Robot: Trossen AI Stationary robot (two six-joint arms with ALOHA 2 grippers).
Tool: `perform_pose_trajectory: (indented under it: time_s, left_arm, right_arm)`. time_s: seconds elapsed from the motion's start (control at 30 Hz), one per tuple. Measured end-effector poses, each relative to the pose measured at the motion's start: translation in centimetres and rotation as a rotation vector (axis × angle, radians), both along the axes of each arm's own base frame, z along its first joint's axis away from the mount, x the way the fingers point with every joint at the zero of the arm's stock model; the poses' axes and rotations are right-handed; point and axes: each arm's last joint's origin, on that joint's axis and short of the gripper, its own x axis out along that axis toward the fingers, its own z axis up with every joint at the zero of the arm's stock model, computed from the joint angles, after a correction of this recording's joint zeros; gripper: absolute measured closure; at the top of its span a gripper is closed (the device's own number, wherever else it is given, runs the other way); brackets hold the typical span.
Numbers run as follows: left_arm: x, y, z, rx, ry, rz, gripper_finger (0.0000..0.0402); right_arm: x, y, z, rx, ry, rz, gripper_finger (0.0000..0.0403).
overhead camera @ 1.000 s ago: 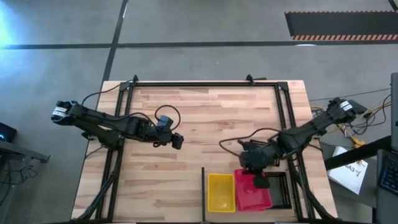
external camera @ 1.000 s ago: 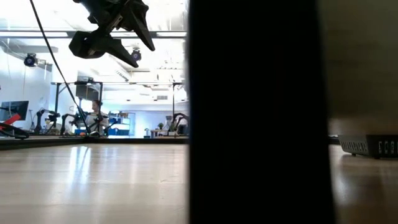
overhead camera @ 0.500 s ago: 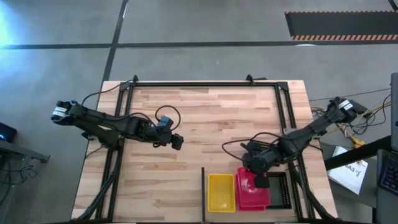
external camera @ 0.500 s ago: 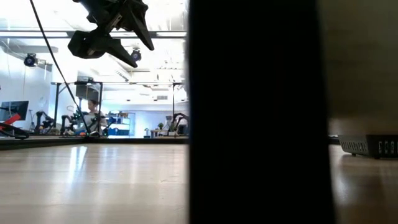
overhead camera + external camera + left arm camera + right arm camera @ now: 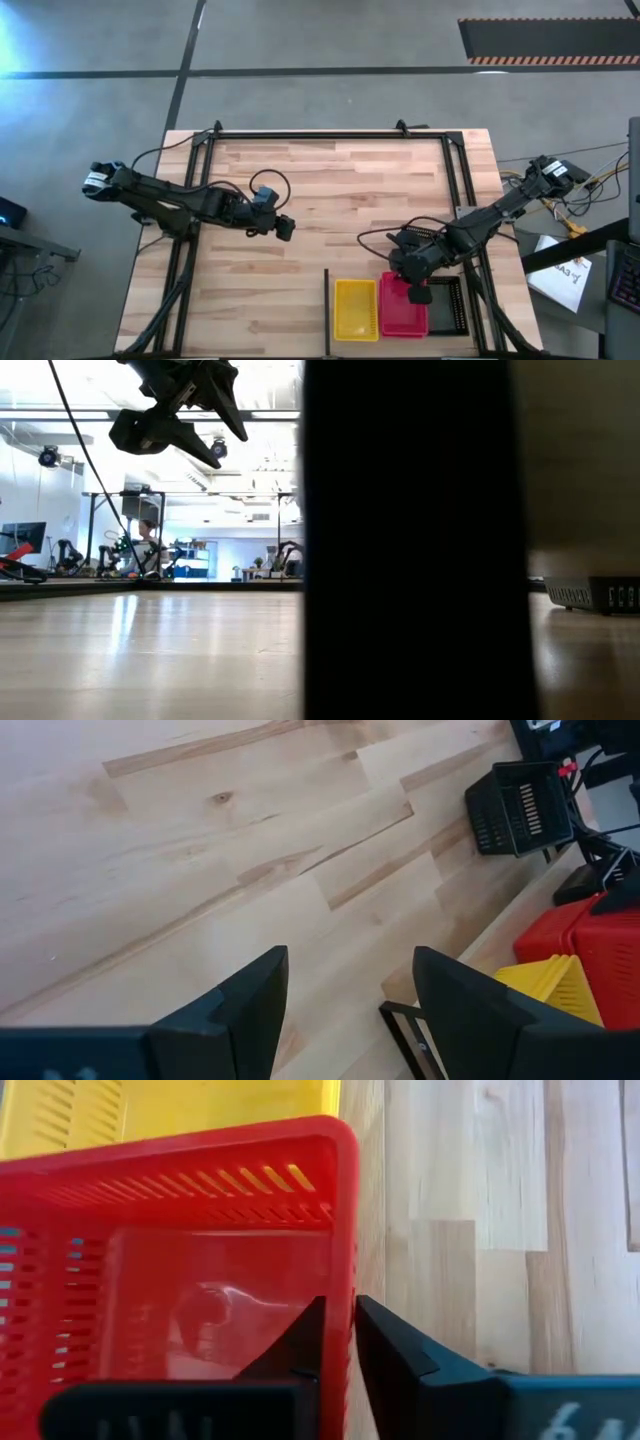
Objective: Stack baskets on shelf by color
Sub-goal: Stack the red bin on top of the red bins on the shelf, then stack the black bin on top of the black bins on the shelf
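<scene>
The pink-red basket (image 5: 404, 309) sits on the shelf (image 5: 400, 262) between the yellow basket (image 5: 355, 309) and the black basket (image 5: 447, 308), long axis running toward the tabletop's (image 5: 330, 190) near edge. My right tool (image 5: 417, 292) is at its far short wall, fingers straddling the rim (image 5: 345, 1230), one inside, one outside, nearly pressed together on it. I judge the next move is straight up and away. My left tool (image 5: 284, 227) hangs spread and empty, well apart over bare wood, much the farther arm.

Grey concrete floor (image 5: 330, 40) with dark seams; hazard-striped mat (image 5: 548, 40) (far corner); bright hall, ceiling lights (image 5: 265, 465).
</scene>
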Motion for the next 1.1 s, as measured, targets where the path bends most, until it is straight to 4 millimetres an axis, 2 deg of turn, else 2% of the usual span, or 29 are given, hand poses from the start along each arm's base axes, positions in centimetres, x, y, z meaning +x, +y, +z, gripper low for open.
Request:
perform_pose_trajectory:
  time_s: [0.2,0.4,0.5,0.6,0.87,0.97,1.1]
  left_arm:
    - [0.0,0.0,0.0,0.002,0.001,-0.002,0.0201]
    - [0.0,0.0,0.0,0.003,0.001,-0.002,0.0201]
    - [0.0,0.0,0.0,0.003,0.001,-0.003,0.0201]
    - [0.0,0.0,0.0,0.004,0.001,-0.003,0.0201]
    - [0.0,0.0,0.0,0.001,-0.002,-0.001,0.0201]
    - [0.1,0.0,0.1,-0.003,-0.011,-0.002,0.0201]
    - [0.3,-0.1,0.2,-0.008,-0.036,-0.002,0.0201]
  right_arm:
    - [0.1,0.2,0.4,0.029,-0.005,0.035,0.0293]
    - [0.7,0.8,3.1,0.111,-0.060,0.096,0.0269]
    - [0.8,0.7,4.4,0.073,-0.076,0.098,0.0273]
    - [0.7,0.4,4.8,0.012,-0.078,0.062,0.0281]
    - [0.2,0.1,3.0,0.017,0.004,-0.043,0.0309]
    - [-0.2,-0.5,2.6,-0.049,0.041,-0.141,0.0334]
    - [-1.2,-2.5,2.4,-0.169,0.116,-0.388,0.0364]
